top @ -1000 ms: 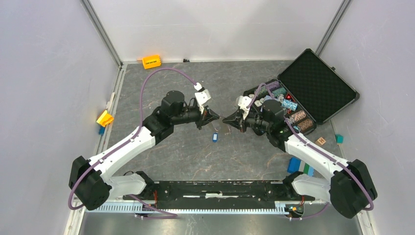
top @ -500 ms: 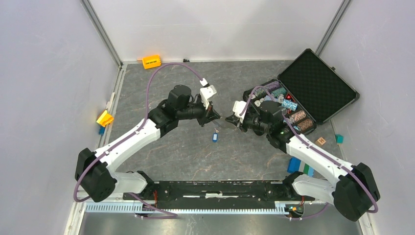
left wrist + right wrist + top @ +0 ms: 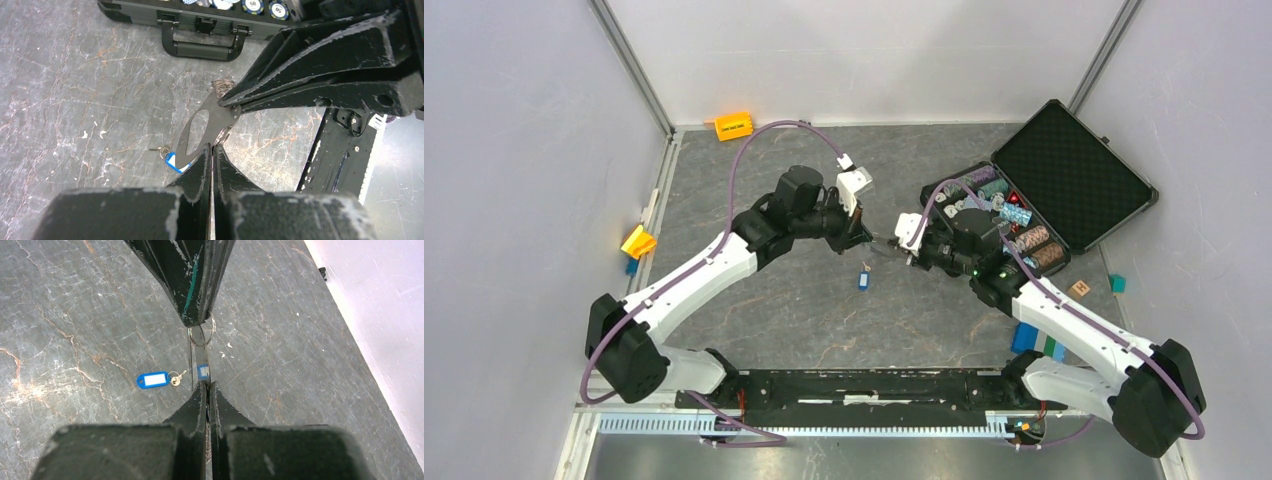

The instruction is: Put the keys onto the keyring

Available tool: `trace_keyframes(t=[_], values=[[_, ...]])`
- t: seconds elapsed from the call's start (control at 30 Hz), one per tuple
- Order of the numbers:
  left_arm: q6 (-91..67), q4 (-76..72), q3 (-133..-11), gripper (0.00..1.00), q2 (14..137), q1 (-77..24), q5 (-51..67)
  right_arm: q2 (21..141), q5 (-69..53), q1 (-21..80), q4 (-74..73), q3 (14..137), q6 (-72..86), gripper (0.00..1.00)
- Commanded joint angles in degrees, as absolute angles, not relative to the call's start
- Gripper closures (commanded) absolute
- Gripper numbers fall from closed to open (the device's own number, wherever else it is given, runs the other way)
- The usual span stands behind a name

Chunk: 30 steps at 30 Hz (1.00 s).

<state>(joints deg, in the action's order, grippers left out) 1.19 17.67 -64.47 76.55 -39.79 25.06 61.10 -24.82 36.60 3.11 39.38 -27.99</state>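
A dark flat carabiner-style keyring (image 3: 200,130) hangs in mid-air between my two grippers above the table's middle (image 3: 882,243). My left gripper (image 3: 212,147) is shut on its lower edge, where a small metal ring (image 3: 202,335) shows. My right gripper (image 3: 206,385) is shut on the other end, by a wire coil (image 3: 222,85). A small blue reflection (image 3: 202,371) shows in the metal just ahead of the right tips. A key with a blue tag (image 3: 862,281) lies on the table below, also in the right wrist view (image 3: 152,380).
An open black case (image 3: 1064,180) with poker chips stands at the back right. An orange block (image 3: 734,126) lies at the back wall and a yellow piece (image 3: 638,241) at the left wall. Small blocks (image 3: 1039,340) lie by the right arm.
Both arms have moved only a little and the wrists have turned. The gripper tips stay together over the middle. The blue-tagged key has not moved.
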Motion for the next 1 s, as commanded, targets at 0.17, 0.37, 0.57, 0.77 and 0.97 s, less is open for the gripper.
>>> trace_keyframes(t=[0.17, 0.37, 0.57, 0.77, 0.97], values=[[-3.1, 21.5, -71.1, 0.98, 81.0, -40.0, 18.2, 61.1, -22.5, 38.8, 5.8, 43.2, -27.4, 1.00], [-7.0, 23.6, -74.5, 0.98, 83.1, -40.1, 17.3, 62.4, -15.8, 39.6, 6.7, 43.0, -25.8, 1.00], [-11.9, 27.5, -78.5, 0.98, 86.1, -40.1, 17.7, 63.2, -11.5, 40.2, 7.3, 43.2, -24.8, 1.00], [-14.3, 29.4, -80.4, 0.98, 87.7, -40.1, 15.5, 63.5, -9.9, 40.4, 7.4, 43.3, -24.3, 1.00], [-16.6, 29.2, -80.6, 0.98, 87.8, -40.1, 15.2, 64.4, -7.9, 40.5, 7.9, 43.2, -23.5, 1.00]])
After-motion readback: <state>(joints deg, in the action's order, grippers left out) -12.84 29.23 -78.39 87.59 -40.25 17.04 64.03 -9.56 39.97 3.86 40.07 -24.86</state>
